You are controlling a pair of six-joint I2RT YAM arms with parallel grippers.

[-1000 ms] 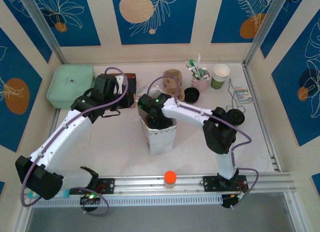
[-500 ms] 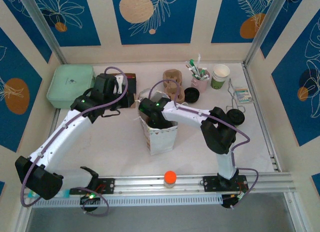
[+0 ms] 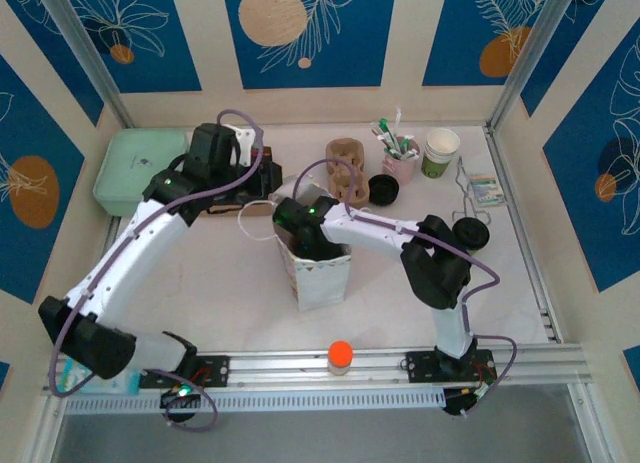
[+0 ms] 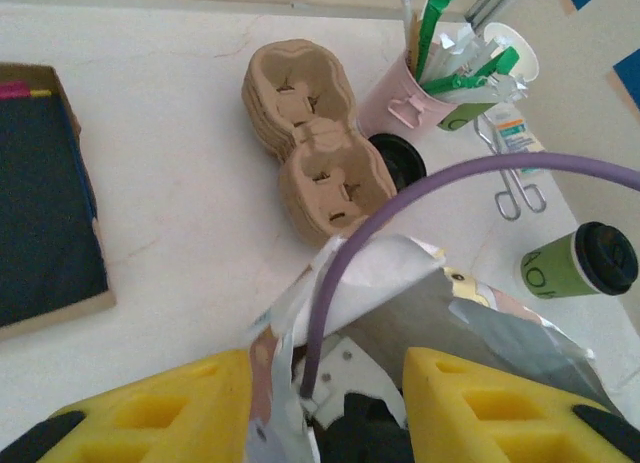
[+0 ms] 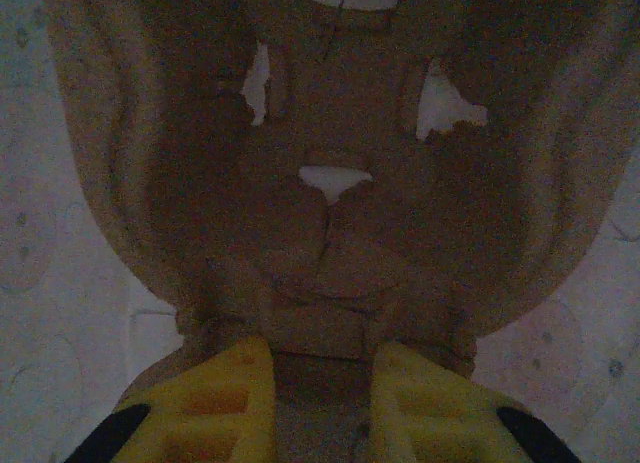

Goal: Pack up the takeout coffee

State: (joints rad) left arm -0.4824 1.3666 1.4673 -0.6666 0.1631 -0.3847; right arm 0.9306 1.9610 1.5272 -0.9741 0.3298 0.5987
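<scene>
Although the table [image 3: 220,283] carries all that is needed, I judge the packing about half done: a carrier is in the bag, but the drink is not yet packed. Far left of the bag sits a green box [image 3: 140,168], shut, its contents hidden. The bag [image 3: 325,278] stands upright and open at mid-table. Down inside it is a brown carrier [image 5: 330,183] with both wells empty, and the bag's pale floor shows through the cut-outs. The right hand [image 5: 320,388] reaches into the bag, its fingers drawn close on the carrier's narrow middle, which looks pinched between them. The left hand [image 4: 325,378] hovers at the bag's rim with its fingers parted. The rim rises between them, but nothing looks clamped. Behind the bag lies a stack of spare carriers [image 4: 310,148], all empty. To its right are a pink pot [image 4: 395,103] stuffed with stirrers and sachets, and a lidless cup [image 3: 441,151] farther right. The coffee [image 4: 585,263], lid on, stands on the table well to the right of the bag, and neither hand touches it. What is left, as I judge it: let go of the carrier, fetch the coffee, and seat it in a well.
</scene>
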